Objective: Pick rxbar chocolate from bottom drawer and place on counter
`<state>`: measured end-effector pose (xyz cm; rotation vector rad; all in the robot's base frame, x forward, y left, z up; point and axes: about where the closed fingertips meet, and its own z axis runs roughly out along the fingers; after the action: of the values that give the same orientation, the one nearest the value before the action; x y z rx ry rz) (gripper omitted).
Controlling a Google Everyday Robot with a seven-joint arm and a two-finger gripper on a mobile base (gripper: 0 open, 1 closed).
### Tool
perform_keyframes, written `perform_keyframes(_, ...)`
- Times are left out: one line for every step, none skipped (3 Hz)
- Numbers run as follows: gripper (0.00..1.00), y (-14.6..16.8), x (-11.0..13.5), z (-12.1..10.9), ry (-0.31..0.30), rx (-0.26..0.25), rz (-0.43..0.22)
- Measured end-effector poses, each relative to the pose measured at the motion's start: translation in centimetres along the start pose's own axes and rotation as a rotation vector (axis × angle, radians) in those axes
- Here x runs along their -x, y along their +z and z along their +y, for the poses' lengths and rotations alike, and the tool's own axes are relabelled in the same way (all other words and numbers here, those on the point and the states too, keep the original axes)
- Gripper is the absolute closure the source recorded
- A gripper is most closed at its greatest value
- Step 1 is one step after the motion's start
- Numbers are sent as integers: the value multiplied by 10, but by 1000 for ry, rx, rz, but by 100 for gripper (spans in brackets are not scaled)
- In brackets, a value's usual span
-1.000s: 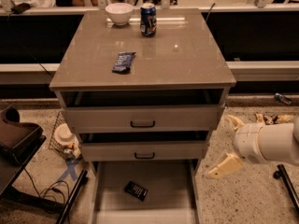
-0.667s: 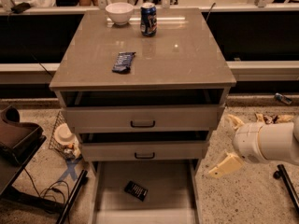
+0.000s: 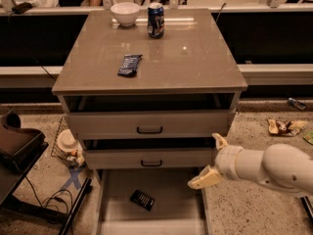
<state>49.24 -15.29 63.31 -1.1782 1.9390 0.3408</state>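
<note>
The rxbar chocolate [image 3: 142, 199] is a small black wrapped bar lying flat on the floor of the bottom drawer [image 3: 166, 219], which is pulled out at the foot of the cabinet. The counter [image 3: 195, 62] is the glossy grey-beige top of the cabinet. My gripper [image 3: 212, 160] is open, with one pale finger pointing up and the other down-left. It hangs at the right front corner of the cabinet, above the drawer's right side, to the right of the bar and higher than it. It holds nothing.
On the counter lie a blue crinkled wrapped bar [image 3: 129, 65], a white bowl [image 3: 125, 13] and a blue can [image 3: 156, 19]. The two upper drawers [image 3: 149, 124] stand slightly open. A chair [image 3: 17, 146] and cables are at the left. Litter [image 3: 286, 126] lies on the floor at the right.
</note>
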Motion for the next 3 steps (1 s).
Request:
perform_keyframes(0,56,-37,-2,-14,-60,-59)
perform_keyframes(0,104,-91,7,10,-84,-70)
perform_keyframes(0,137,-136,22,38,-73,-47)
